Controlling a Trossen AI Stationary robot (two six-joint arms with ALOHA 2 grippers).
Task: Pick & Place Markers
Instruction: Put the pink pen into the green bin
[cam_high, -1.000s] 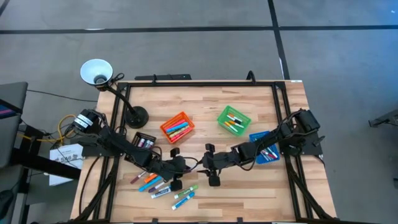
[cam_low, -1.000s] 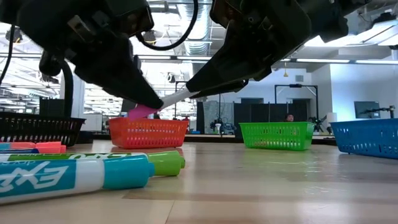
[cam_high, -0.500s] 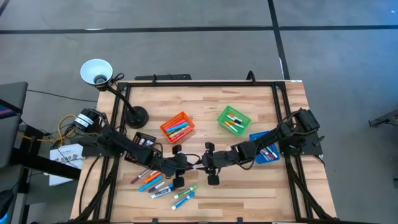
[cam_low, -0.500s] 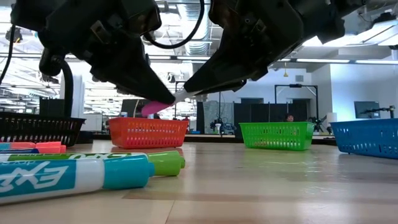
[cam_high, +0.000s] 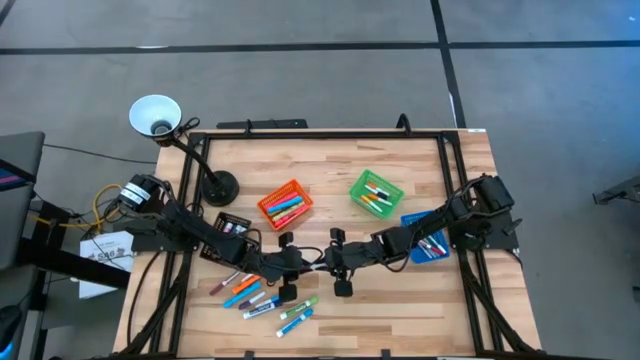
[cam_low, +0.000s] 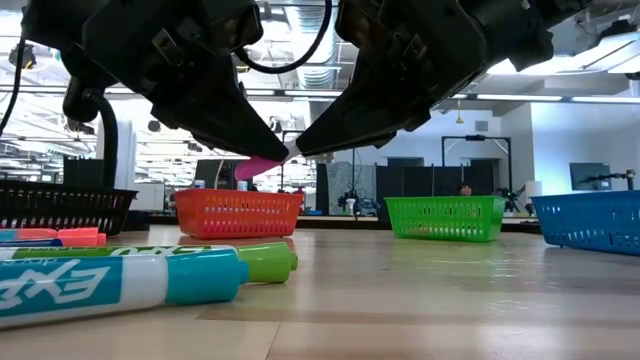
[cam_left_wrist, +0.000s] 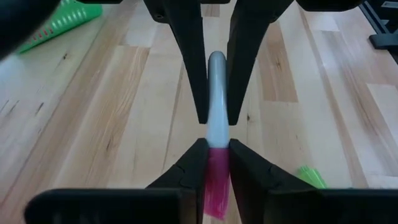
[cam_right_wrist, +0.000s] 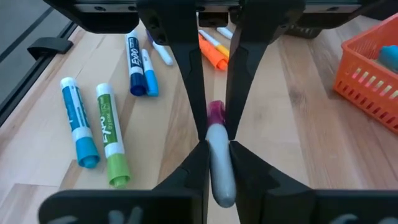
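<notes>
Marker: we see a pink-capped marker held in the air above the table's middle, both grippers on it.
Left gripper: we find its jaws closed on the pink cap end.
Right gripper: its jaws are pinched tight on the white barrel end.
Axis: the marker's long axis runs left to right, straight from one gripper to the other, tips nearly touching.
Judgement: we take this as a hand-over; neither arm is nearer.
Loose markers: near left on the table.
</notes>
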